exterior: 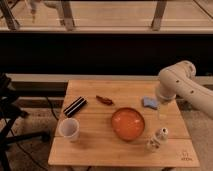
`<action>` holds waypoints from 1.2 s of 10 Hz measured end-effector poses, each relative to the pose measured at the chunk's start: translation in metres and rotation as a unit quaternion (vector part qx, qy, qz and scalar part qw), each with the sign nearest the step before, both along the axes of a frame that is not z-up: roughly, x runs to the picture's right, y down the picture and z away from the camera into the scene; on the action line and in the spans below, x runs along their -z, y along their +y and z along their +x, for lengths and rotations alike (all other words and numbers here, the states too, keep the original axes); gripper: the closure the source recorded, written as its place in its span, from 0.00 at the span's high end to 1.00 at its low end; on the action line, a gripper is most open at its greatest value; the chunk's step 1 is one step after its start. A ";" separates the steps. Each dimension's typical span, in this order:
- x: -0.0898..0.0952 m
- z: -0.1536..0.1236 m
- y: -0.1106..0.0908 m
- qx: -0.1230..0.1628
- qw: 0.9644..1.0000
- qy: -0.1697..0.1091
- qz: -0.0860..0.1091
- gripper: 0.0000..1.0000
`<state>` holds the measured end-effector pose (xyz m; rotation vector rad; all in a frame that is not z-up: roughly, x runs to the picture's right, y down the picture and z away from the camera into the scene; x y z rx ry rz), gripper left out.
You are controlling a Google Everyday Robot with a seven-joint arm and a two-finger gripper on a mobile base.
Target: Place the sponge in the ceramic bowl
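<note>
The light-blue sponge lies on the wooden table, near its right rear part. The orange ceramic bowl sits just in front and to the left of it and holds nothing. My white arm comes in from the right and bends down near the sponge. My gripper hangs over the table at the bowl's rear right, near the sponge. It is apart from the sponge and has nothing visibly in it.
A white cup stands at the front left. A black striped bar lies at the left, and a small red-brown object lies behind the bowl. Dark equipment stands on the floor to the left of the table.
</note>
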<state>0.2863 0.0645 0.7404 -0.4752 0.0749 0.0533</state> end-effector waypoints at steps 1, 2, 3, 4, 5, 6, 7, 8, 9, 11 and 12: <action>-0.005 0.004 -0.003 0.001 1.000 0.000 0.001 1.00; -0.011 0.005 -0.007 0.002 1.000 -0.002 0.002 1.00; -0.014 0.004 -0.010 0.004 1.000 -0.004 0.003 1.00; -0.015 0.007 -0.009 0.005 1.000 -0.003 0.003 1.00; -0.018 0.012 -0.010 0.007 1.000 -0.002 0.005 1.00; -0.022 0.013 -0.012 0.007 1.000 -0.004 0.006 1.00; -0.028 0.014 -0.015 0.008 1.000 -0.007 0.008 1.00; -0.032 0.016 -0.017 0.008 1.000 -0.007 0.009 1.00; -0.035 0.018 -0.018 0.009 1.000 -0.007 0.009 1.00; -0.041 0.021 -0.018 0.015 1.000 -0.010 0.010 1.00; -0.044 0.023 -0.019 0.018 1.000 -0.011 0.010 1.00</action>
